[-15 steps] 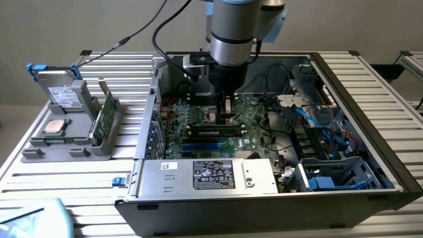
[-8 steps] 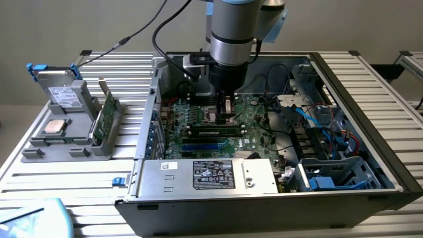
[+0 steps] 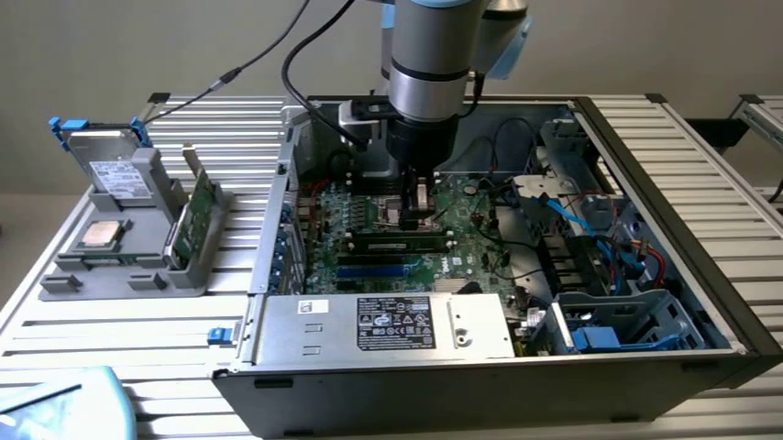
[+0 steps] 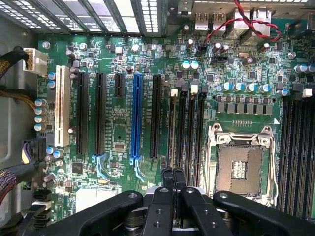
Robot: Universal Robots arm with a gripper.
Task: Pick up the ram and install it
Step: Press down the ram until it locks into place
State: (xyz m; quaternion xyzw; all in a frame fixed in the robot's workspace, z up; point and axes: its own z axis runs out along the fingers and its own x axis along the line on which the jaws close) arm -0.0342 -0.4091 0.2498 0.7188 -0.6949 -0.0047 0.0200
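Our gripper [image 4: 173, 178] is closed with nothing between the fingers, hovering over the motherboard [image 4: 147, 59]. The ram [image 3: 397, 244] sits in a slot [image 3: 398, 251] just below it. If we push off-centre, the stick could seat crooked or the board could flex.

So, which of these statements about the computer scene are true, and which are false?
1. The tool is over the motherboard inside the open case. True.
2. The processor socket holds a chip. False: it looks empty.
3. The tool's fingers stand wide open. False: they are shut together.
4. A green stick stands upright in the grey holder outside the case. True.
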